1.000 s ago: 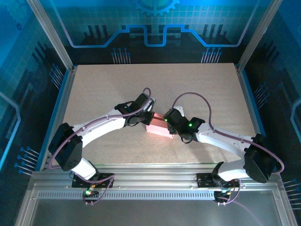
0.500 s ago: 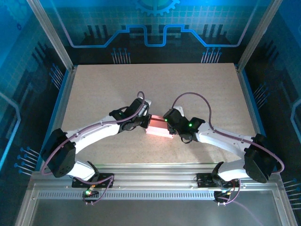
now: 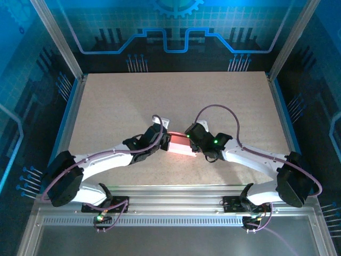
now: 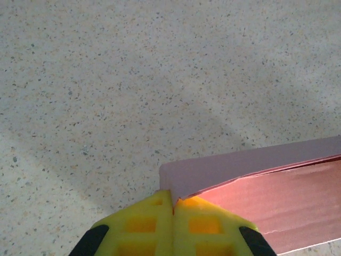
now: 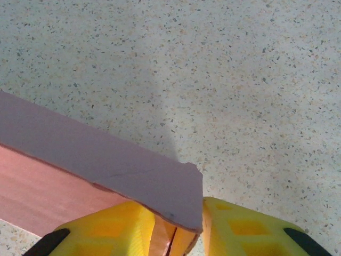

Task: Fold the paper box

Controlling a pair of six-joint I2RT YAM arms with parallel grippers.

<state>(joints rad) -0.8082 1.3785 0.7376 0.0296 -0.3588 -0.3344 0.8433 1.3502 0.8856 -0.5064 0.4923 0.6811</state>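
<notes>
I am clamping my right claw (image 3: pixel 190 143) on one end of the paper box (image 3: pixel 179 145), which is lying on the speckled tabletop (image 3: pixel 117 106) just below the centre of the top view. My left claw (image 3: pixel 166 142) is meeting the box's other end from the left.

In the right wrist view my right claw (image 5: pixel 176 226) is gripping the box's corner at the bottom of the frame, with yellow fingers (image 5: pixel 106 229) on either side of the card. The box (image 5: pixel 80 149) is stretching away toward the left edge, a mauve face above a pinker one.

In the left wrist view my left claw (image 4: pixel 173 201) is pressing its fingers together with thin card between them. Its tips are touching the corner of the box (image 4: pixel 266 184), which is occupying the lower right of the frame.
</notes>
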